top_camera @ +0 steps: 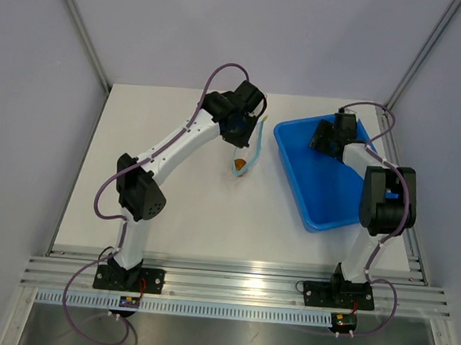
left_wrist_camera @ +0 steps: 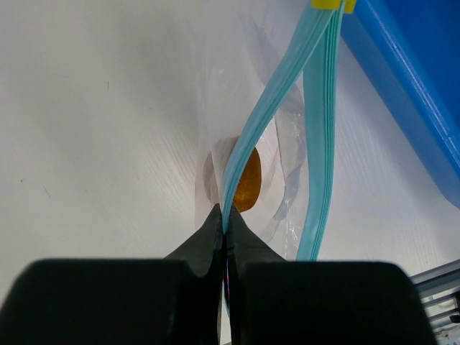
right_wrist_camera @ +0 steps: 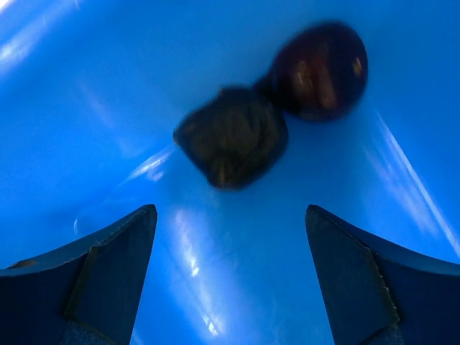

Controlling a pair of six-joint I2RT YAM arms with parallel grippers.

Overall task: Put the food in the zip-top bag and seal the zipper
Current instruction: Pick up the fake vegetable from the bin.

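Note:
The clear zip-top bag [left_wrist_camera: 287, 187] hangs from my left gripper [left_wrist_camera: 225, 215], which is shut on one side of its light blue-teal zipper strip [left_wrist_camera: 269, 93]; the other side [left_wrist_camera: 322, 129] hangs apart, so the mouth gapes. An orange-brown fruit [left_wrist_camera: 248, 180] sits inside the bag, also seen from the top [top_camera: 240, 165]. The bag [top_camera: 252, 150] lies between my left gripper [top_camera: 241, 133] and the tray. My right gripper [right_wrist_camera: 230, 223] is open over the blue tray, just short of two dark fruits: a wrinkled one [right_wrist_camera: 230, 136] and a glossy one [right_wrist_camera: 320, 68].
The big blue plastic tray [top_camera: 325, 188] stands on the right half of the white table [top_camera: 172, 208], its edge close beside the bag [left_wrist_camera: 402, 79]. My right arm's wrist [top_camera: 333, 137] covers the tray's far end. Frame posts border the table.

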